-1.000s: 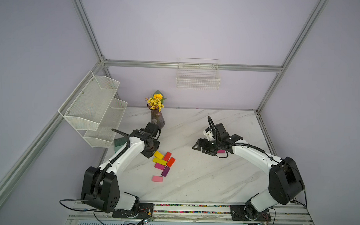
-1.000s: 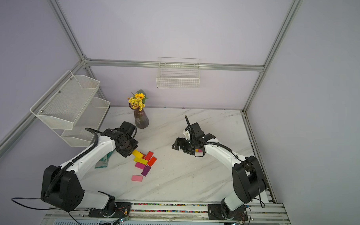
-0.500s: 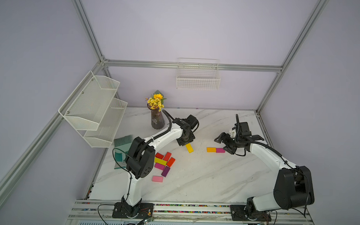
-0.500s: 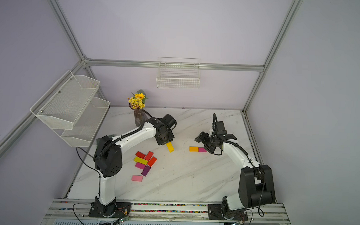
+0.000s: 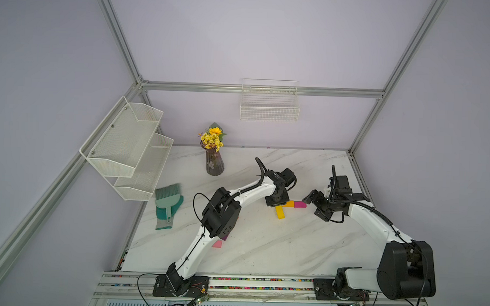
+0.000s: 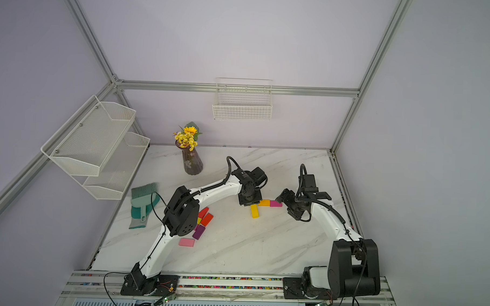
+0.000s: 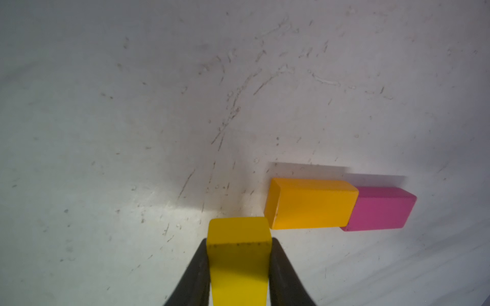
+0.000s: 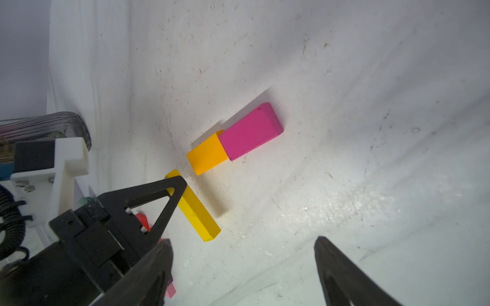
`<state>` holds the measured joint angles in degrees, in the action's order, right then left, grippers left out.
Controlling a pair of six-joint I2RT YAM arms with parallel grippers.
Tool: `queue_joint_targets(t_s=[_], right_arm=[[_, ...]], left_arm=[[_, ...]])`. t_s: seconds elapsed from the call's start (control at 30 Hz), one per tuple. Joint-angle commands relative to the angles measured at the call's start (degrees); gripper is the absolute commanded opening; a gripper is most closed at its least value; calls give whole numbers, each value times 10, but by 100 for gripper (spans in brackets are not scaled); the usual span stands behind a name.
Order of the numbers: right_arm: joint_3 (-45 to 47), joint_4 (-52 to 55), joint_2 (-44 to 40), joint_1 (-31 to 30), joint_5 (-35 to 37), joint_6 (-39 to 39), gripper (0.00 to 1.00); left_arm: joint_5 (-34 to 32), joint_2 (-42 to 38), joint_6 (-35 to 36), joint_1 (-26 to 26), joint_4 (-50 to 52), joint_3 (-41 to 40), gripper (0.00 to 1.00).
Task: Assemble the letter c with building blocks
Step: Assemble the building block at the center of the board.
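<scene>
Left jaws: clamped on yellow block point(image 7: 240, 265)
Right jaws: open, empty
Orange block point(image 7: 310, 204): touching magenta block point(image 7: 381, 209)

Bare tabletop point(image 5: 285, 250) between yellow block point(image 5: 280, 212) and rail point(image 5: 261, 284)

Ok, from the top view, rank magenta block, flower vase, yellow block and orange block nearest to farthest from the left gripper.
1. Yellow block, gripped in the left gripper.
2. Orange block, beside its tip.
3. Magenta block, touching the orange block's far end.
4. Flower vase, far off at the back.
</scene>
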<state>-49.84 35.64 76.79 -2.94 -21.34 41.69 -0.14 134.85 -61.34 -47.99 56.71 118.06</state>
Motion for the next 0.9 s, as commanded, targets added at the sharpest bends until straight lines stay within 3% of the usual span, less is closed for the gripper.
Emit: queue_joint_targets(t_s=[0.0, 0.3, 0.47, 0.63, 0.87], right_arm=[[11, 10, -12, 4, 10, -3, 86], [23, 12, -17, 5, 11, -12, 86], [27, 14, -19, 5, 10, -17, 86], [27, 21, -23, 5, 10, -22, 86], [26, 35, -28, 5, 11, -33, 86]], left_arm=[[10, 5, 17, -11, 9, 25, 18], [25, 30, 16, -29, 8, 40, 23], [34, 35, 13, -31, 5, 40, 36], [31, 23, 8, -32, 2, 38, 59], [12, -47, -2, -26, -11, -11, 65]])
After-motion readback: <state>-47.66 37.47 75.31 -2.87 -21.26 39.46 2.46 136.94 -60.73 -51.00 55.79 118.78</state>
